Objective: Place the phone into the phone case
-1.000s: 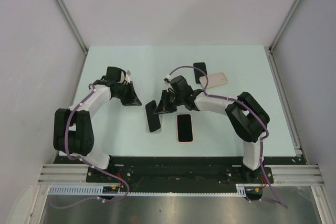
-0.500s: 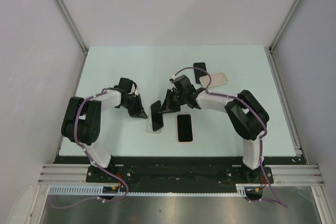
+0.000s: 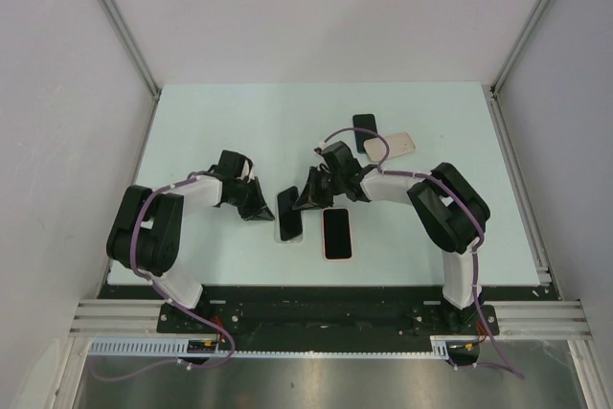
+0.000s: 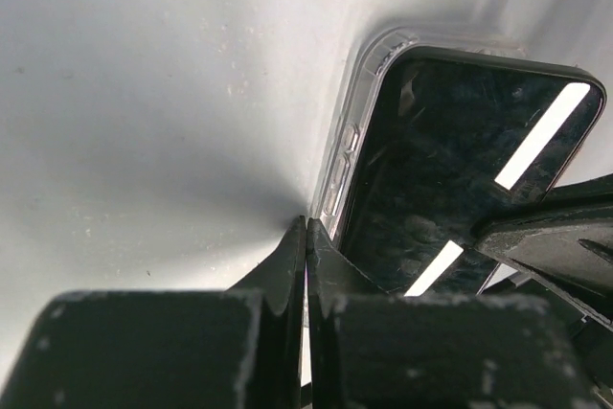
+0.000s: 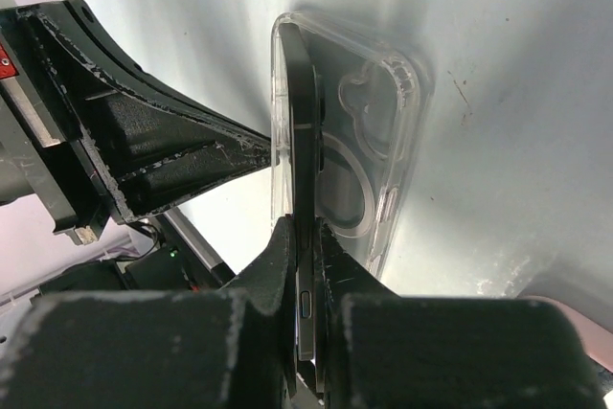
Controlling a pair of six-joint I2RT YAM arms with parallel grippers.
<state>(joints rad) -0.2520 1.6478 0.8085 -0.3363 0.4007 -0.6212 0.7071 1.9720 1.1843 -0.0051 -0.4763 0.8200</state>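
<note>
A black phone stands tilted with one long edge in a clear phone case that lies on the table. My right gripper is shut on the phone's other long edge. In the right wrist view the phone leans into the clear case, pinched at my right gripper. My left gripper is shut and empty, with its tips against the case's left side. In the left wrist view my left gripper touches the case rim beside the phone screen.
A second phone in a pink case lies just right of the clear case. A black phone and a beige case lie at the back right. The table's near edge runs close below.
My left gripper has swung right and down to the case's left side. My right gripper has carried the phone a little right and lower into the case.
</note>
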